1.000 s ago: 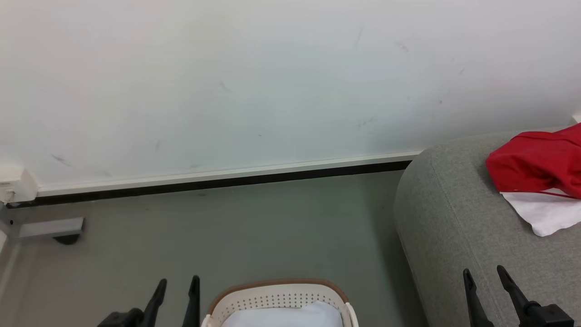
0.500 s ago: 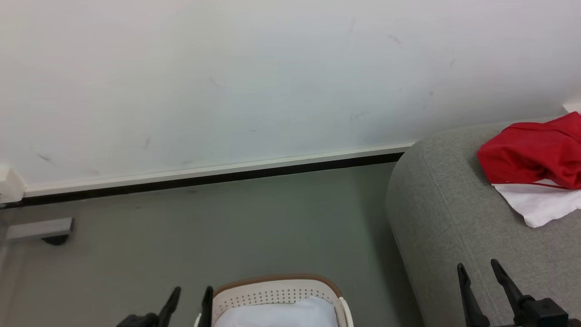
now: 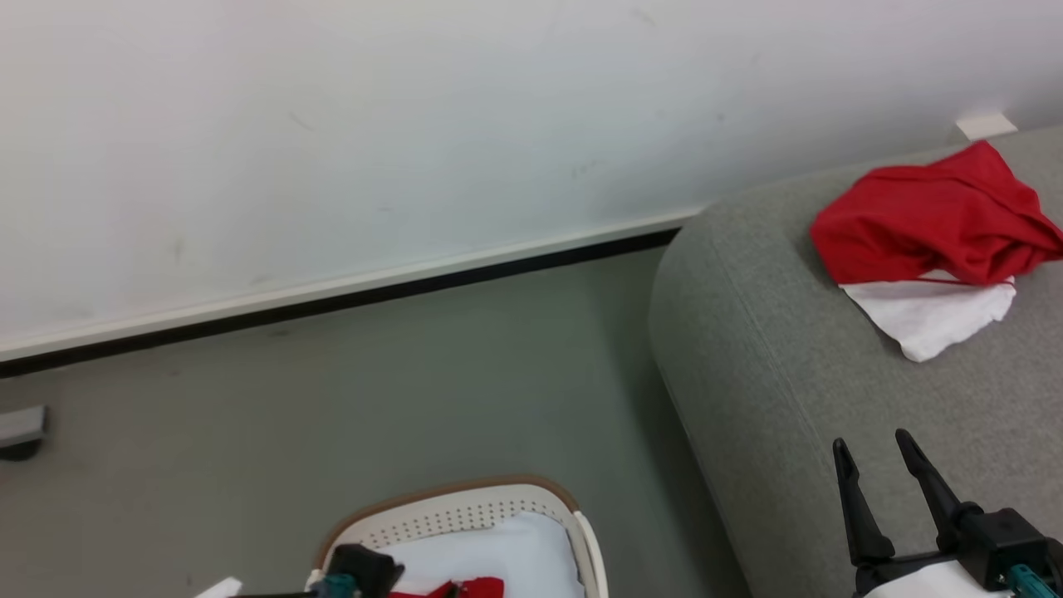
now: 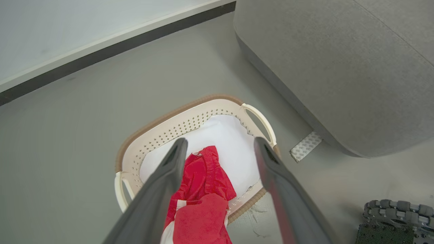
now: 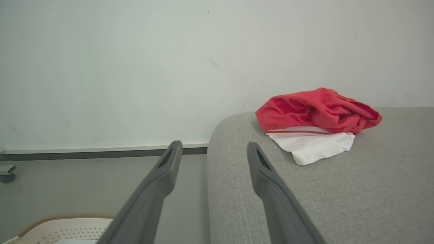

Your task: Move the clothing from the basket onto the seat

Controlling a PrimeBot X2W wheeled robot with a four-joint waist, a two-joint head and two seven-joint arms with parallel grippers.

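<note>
- The basket [image 4: 179,130] is set on the grey floor [image 4: 67,142], near the rounded corner of the sofa [image 4: 339,67] but not touching it; a strip of floor is seen between them.
- One red garment [image 4: 203,189], with a white stripe low down, is bunched in the basket on a pale sheet [image 4: 234,149]; it is draped over the basket's near rim.
- A second red garment [image 3: 922,220] is lying on the sofa top, with its white panel [image 3: 930,311] spread out under it towards the front.
- The left gripper [image 4: 220,142] is held above the basket with its fingers spread wide; nothing is pinched. In the left wrist view one finger is seen across the edge of the red garment; contact cannot be told.
- The right gripper [image 3: 872,440] is held over the sofa's front part, fingers apart, nothing gripped, well short of the garment there.
- A textured patch [image 4: 306,146] is stuck on the floor at the sofa's base, beside the basket handle.
- A treaded wheel [image 4: 396,210] is seen low in the left wrist view.
- A white wall [image 3: 415,124] with a dark-edged skirting board [image 3: 332,295] is seen behind everything.
- A small grey fitting [image 3: 21,428] is seen on the floor far to the left.
</note>
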